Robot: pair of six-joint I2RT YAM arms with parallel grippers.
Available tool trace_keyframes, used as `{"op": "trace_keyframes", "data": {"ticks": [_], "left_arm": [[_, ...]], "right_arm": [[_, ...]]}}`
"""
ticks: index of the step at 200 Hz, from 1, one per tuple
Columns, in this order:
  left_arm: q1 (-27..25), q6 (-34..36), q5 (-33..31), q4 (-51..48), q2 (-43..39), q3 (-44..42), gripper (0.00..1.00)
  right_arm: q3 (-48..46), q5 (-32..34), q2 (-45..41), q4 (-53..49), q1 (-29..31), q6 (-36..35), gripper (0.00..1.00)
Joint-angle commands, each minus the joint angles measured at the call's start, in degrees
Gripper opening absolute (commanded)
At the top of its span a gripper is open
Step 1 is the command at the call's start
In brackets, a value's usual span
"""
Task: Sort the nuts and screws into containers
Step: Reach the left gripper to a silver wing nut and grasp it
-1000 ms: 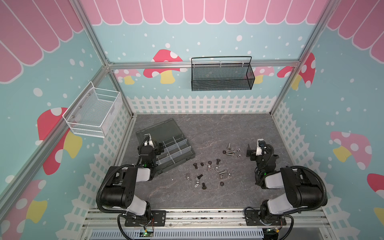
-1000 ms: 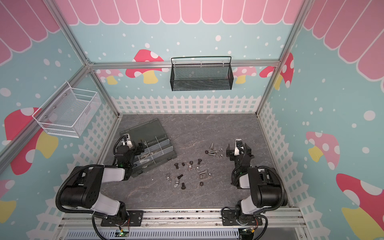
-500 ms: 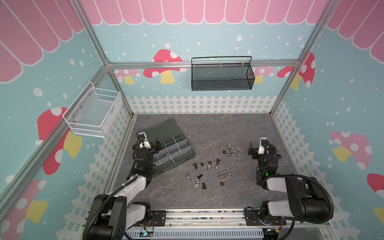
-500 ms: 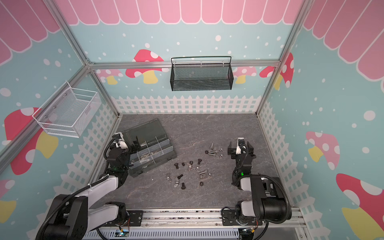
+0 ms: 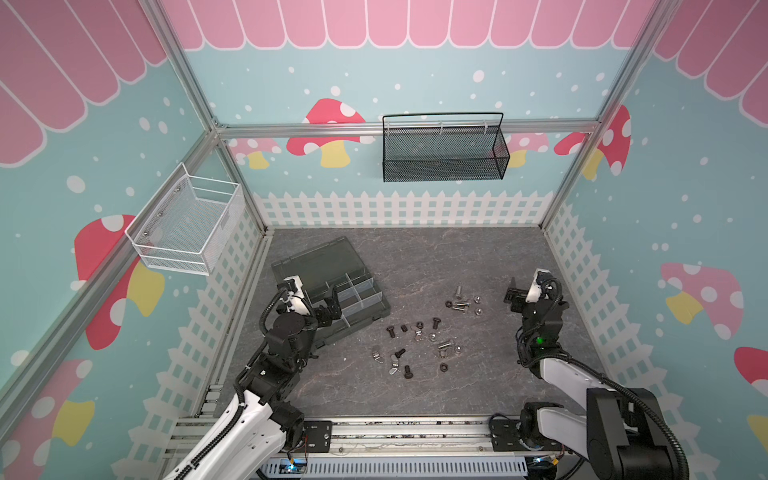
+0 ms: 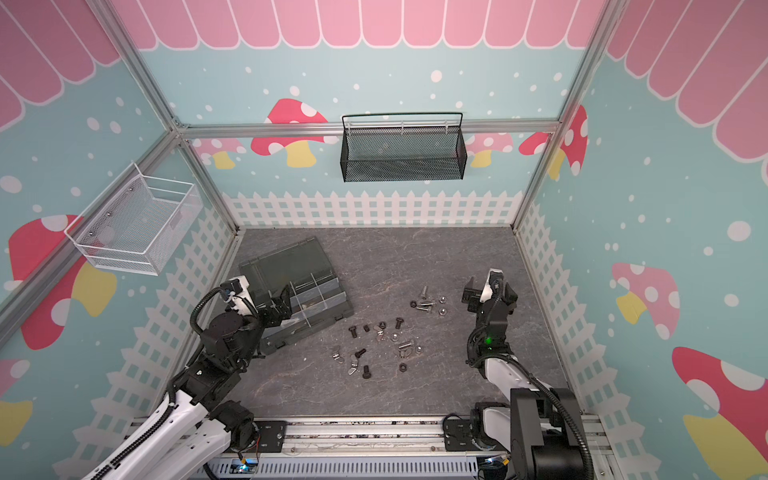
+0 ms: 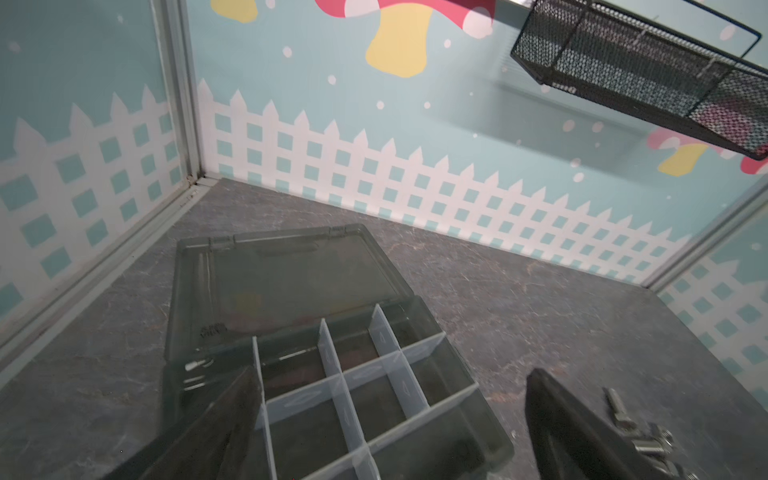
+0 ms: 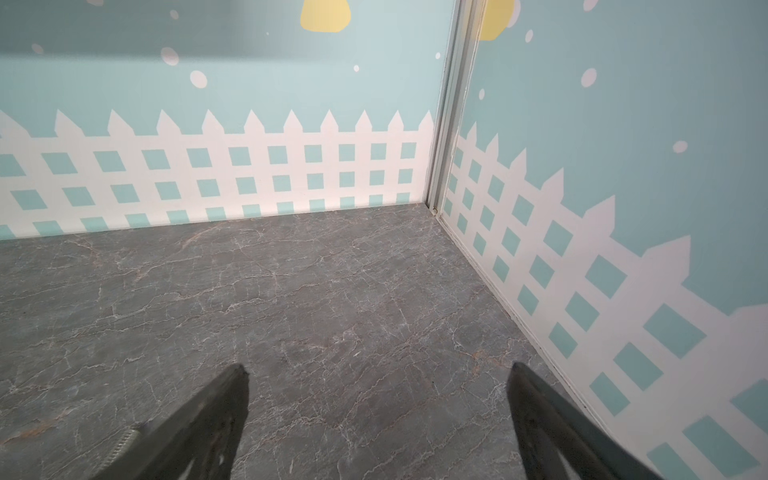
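Note:
Black and silver screws point(image 5: 436, 322) and nuts point(image 5: 444, 367) lie scattered on the grey floor in both top views, with a second small cluster point(image 6: 424, 305) nearer the right arm. The containers point(image 5: 359, 291) are divided compartments in a dark translucent box whose lid point(image 5: 316, 264) lies flat open. My left gripper point(image 5: 328, 309) hovers open over the box's near-left corner, and its wrist view shows its jaws wide above the dividers point(image 7: 345, 386). My right gripper point(image 5: 524, 296) is open and empty above bare floor point(image 8: 374, 291), right of the silver screws point(image 5: 461, 305).
A black mesh basket point(image 5: 442, 156) hangs on the back wall and a white wire basket point(image 5: 187, 226) on the left wall. Fence-printed walls enclose the floor. The metal rail point(image 5: 395, 432) carrying both arm bases runs along the front edge.
Both arms have unfolded from their tucked poses, the left one most. Each gripper stays open near where it was. The screws, nuts and box have not moved.

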Motion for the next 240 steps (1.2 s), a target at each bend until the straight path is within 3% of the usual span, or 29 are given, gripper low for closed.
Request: {"op": "trace_keyframes", "data": {"ticks": [1,28,62,142,172,240], "left_arm": [[-5.0,-13.1,-2.5,-18.1,-0.4,1.2,1.00],[-12.8,-21.7,-2.6,-22.1,5.3,1.5,1.00],[-20.2,-25.0,-2.4,-25.0,19.3,7.1,1.00],[-24.0,-25.5,2.2,-32.6,50.2,21.8,1.00],[-24.0,-25.1,3.7,-34.3,54.4,23.5,0.83],[-24.1,-24.2,7.6,-34.2,58.2,24.1,0.61]], "right_arm": [[2.4,-0.1,-0.2,-4.3,0.3,1.5,0.98],[5.5,-1.1,2.8,-7.7,0.3,1.3,0.98],[8.0,-1.2,5.2,-9.9,0.4,1.7,0.98],[8.5,-1.7,6.1,-10.4,0.5,0.7,0.98],[9.4,-2.0,6.3,-11.5,0.5,0.9,0.98],[10.6,-3.9,8.0,-11.8,0.6,1.3,0.98]]}}
